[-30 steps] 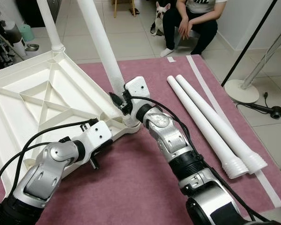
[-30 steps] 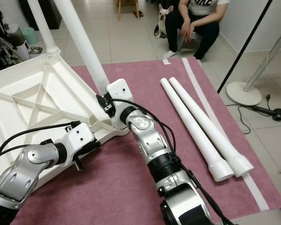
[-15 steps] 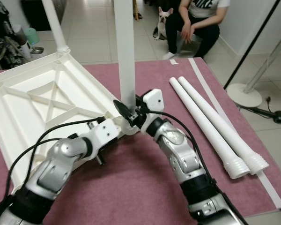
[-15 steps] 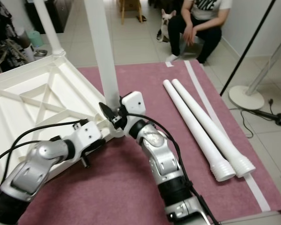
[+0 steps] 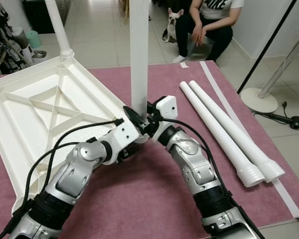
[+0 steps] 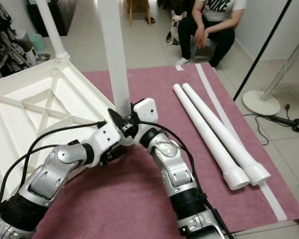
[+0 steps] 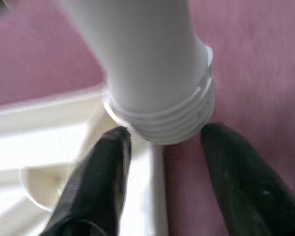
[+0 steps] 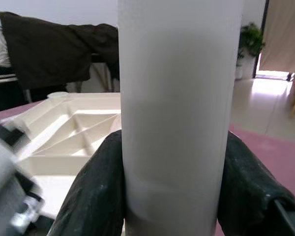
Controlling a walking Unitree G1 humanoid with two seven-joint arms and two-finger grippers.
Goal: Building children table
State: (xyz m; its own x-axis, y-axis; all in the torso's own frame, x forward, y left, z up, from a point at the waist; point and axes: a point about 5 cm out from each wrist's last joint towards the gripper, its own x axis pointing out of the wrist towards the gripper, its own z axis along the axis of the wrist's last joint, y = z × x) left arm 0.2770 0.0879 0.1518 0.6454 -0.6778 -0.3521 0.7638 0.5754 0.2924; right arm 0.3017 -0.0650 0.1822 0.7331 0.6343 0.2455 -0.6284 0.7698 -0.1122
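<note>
Upturned tabletop (image 5: 35,114): one corner leg (image 5: 57,27) fitted; right gripper (image 8: 169,191) clamps second leg (image 5: 138,55) upright at near corner, left gripper (image 7: 162,162) open around its thread; two legs (image 5: 229,129) lie beside.

1. Both eye views are bright and evenly lit, with soft daylight and no harsh contrast.
2. The tiled floor (image 5: 104,35) at the top shines with pale glare, as if the light comes from the far side of the room.
3. Shadows on the pink carpet (image 5: 139,199) are faint and soft, darkest just under the silver arms.
4. The eye views are sharp, with no visible motion blur.
5. The left wrist view is blurred throughout: the threaded leg end (image 7: 162,118) and the black fingers (image 7: 96,187) are soft-edged.
6. In the right wrist view the white leg (image 8: 179,113) is close, smooth and slightly out of focus; a doorway (image 8: 282,44) behind it glows bright.
</note>
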